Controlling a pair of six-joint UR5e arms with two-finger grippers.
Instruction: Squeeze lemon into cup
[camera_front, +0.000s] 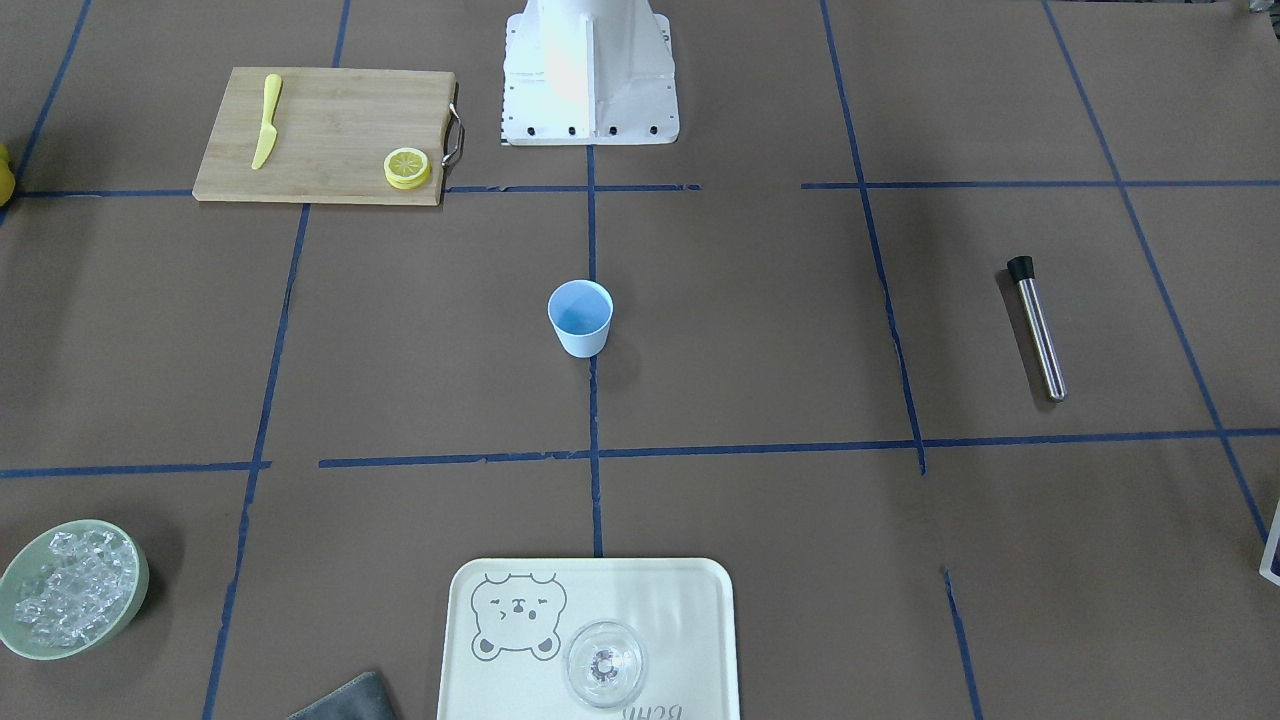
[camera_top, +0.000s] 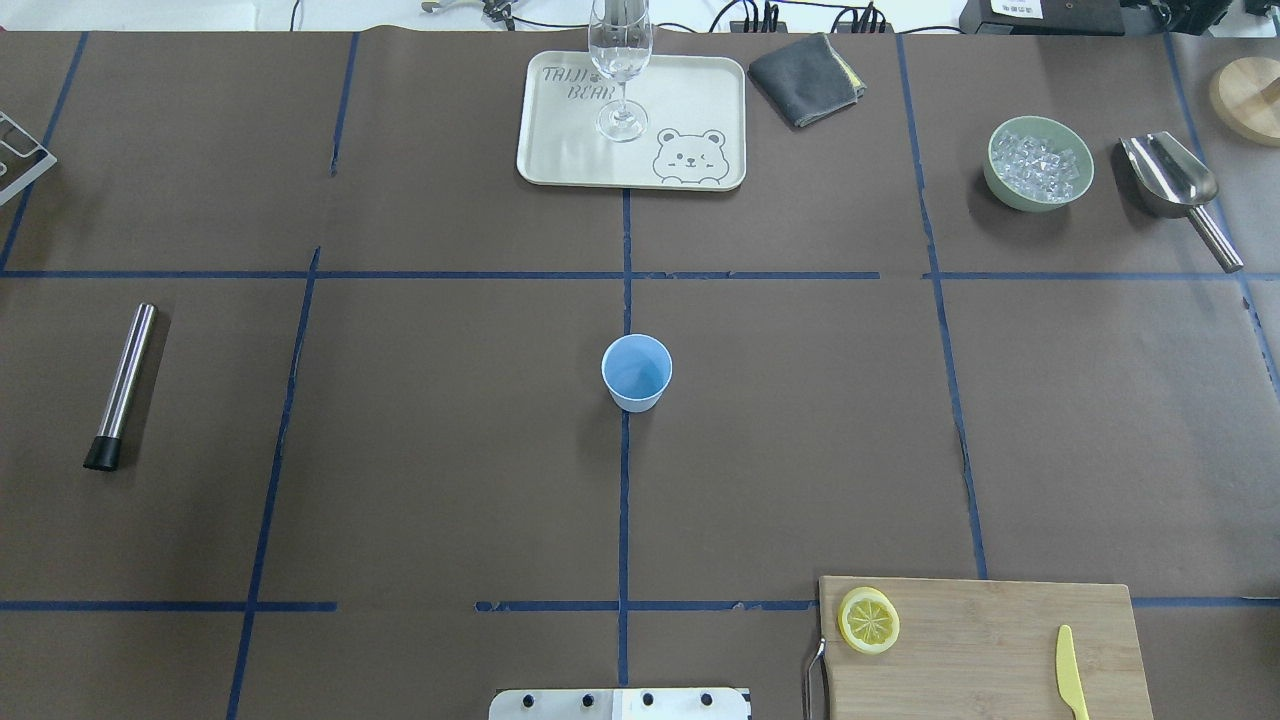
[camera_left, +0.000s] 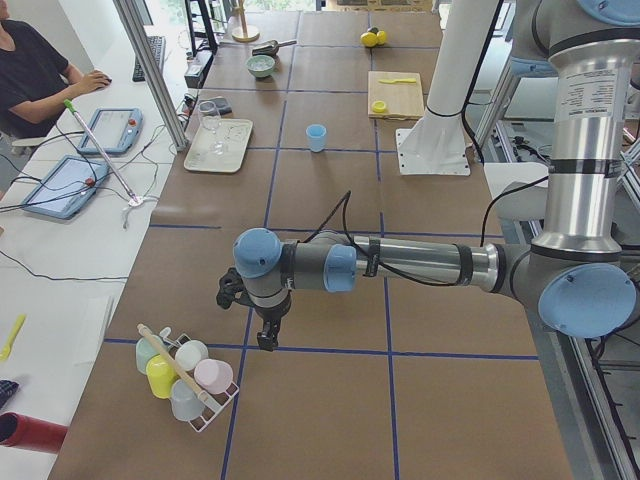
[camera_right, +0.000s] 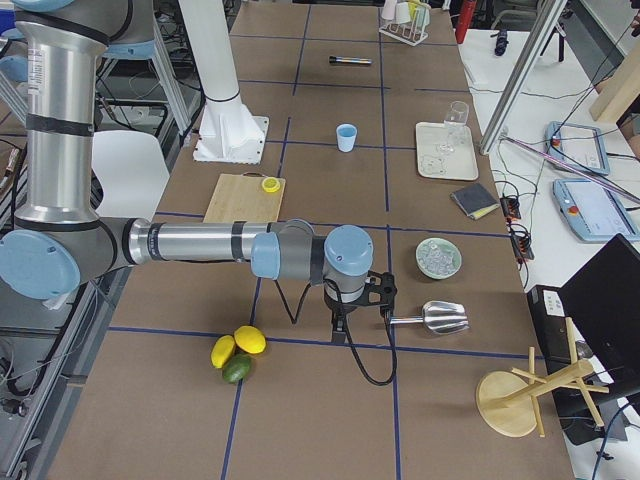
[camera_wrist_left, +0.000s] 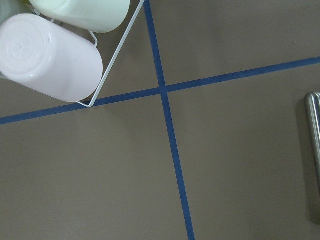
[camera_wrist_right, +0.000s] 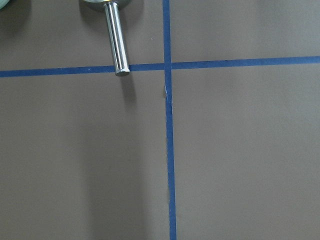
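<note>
A: At robot's near edge, lemon lies on cutting board, untouched; cup stands mid-table, well apart.
B: Grippers?
A: Out at table ends, left gripper & right gripper; fingers wide open on both. Nothing begun, I'd say. Next: right arm reaches lemon, pinches its rim.

Open table surrounds the cup — by the lemon, only the board's handle stands near, the knife well apart.
</note>
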